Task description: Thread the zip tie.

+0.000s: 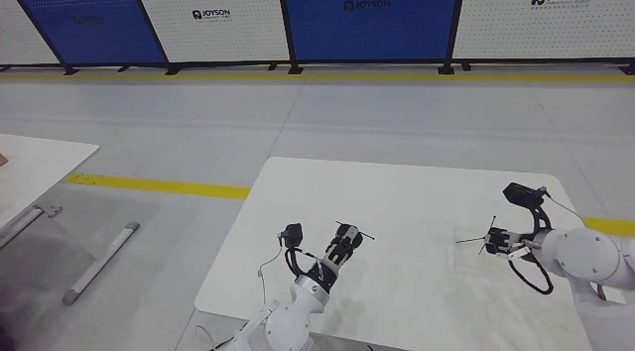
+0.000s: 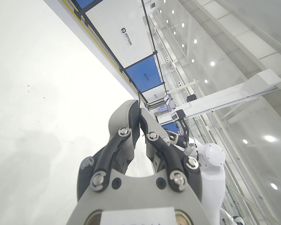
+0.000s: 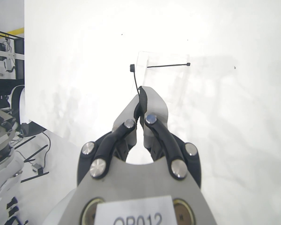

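1. The left gripper is pressed together on a thin black strap, and only a short end stands out past the tips. With so little shown, the strap could be twisted or pushed back through the grip if it is pressed against anything.
2. The right gripper is pinched on the tail of a zip tie, whose head is held free over the table. The head is unsupported, so it may bend aside and the opening may be missed.
3. The grippers are well apart, and a crooked meeting is judged the main risk.
4. A second tie lies on the table just beyond the held head and could be knocked.
5. It cannot be told whether the left strap is a separate tie, because the rest of it is hidden. The head's opening is too small to make out. A faint clear sheet under the second tie is suspected but cannot be confirmed.
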You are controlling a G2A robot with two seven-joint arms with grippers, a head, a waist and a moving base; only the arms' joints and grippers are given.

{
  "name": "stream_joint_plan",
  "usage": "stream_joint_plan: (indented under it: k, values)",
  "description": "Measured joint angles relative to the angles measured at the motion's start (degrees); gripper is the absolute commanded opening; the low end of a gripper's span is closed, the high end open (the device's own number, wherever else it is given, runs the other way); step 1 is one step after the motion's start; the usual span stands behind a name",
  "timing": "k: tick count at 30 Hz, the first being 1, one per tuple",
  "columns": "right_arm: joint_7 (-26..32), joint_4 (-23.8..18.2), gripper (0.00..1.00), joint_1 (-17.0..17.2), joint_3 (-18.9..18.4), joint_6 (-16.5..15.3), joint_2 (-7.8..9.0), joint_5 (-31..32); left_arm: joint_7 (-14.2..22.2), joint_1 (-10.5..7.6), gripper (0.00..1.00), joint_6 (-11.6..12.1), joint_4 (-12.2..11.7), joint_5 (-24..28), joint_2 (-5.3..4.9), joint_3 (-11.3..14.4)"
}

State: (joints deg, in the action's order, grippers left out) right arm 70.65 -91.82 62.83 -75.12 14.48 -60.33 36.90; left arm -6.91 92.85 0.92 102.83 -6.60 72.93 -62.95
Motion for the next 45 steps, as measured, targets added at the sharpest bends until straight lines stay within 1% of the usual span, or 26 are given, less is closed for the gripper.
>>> stream_joint_plan:
  k: [17, 19, 21, 22, 24, 27, 29, 31, 34, 45]
  values:
    - [-0.43, 0.17, 0.0, 0.12, 0.03, -0.16, -0.05, -0.38, 0.0, 0.0, 0.0, 0.0, 0.0, 0.0, 0.0, 0.0]
    - [-2.8, 0.1, 0.0, 1.24, -0.85, -1.05, -0.1, -2.64, 0.0, 0.0, 0.0, 0.0, 0.0, 0.0, 0.0, 0.0]
    - [-5.46, -0.52, 0.0, 3.13, -2.75, -2.67, -0.05, -6.62, 0.0, 0.0, 0.0, 0.0, 0.0, 0.0, 0.0, 0.0]
    - [-6.74, -1.16, 0.0, 4.38, -3.72, -3.41, 0.04, -8.05, 0.0, 0.0, 0.0, 0.0, 0.0, 0.0, 0.0, 0.0]
    - [-9.04, -2.7, 0.0, 6.55, -4.7, -3.84, 0.11, -9.31, 0.0, 0.0, 0.0, 0.0, 0.0, 0.0, 0.0, 0.0]
    - [-12.72, -6.0, 0.0, 10.64, -6.07, -4.7, 0.07, -12.88, 0.0, 0.0, 0.0, 0.0, 0.0, 0.0, 0.0, 0.0]
    - [-14.83, -7.97, 0.0, 13.16, -6.32, -5.75, -0.04, -15.63, 0.0, 0.0, 0.0, 0.0, 0.0, 0.0, 0.0, 0.0]
    - [-17.01, -8.83, 0.0, 14.77, -5.17, -6.49, -0.3, -17.49, 0.0, 0.0, 0.0, 0.0, 0.0, 0.0, 0.0, 0.0]
    - [-17.36, -8.05, 0.0, 14.76, -3.53, -8.13, -0.63, -21.08, 0.0, 0.0, 0.0, 0.0, 0.0, 0.0, 0.0, 0.0]
    - [-17.2, -7.98, 0.0, 14.68, -3.55, -8.13, -0.62, -20.84, 0.0, 0.0, 0.0, 0.0, 0.0, 0.0, 0.0, 0.0]
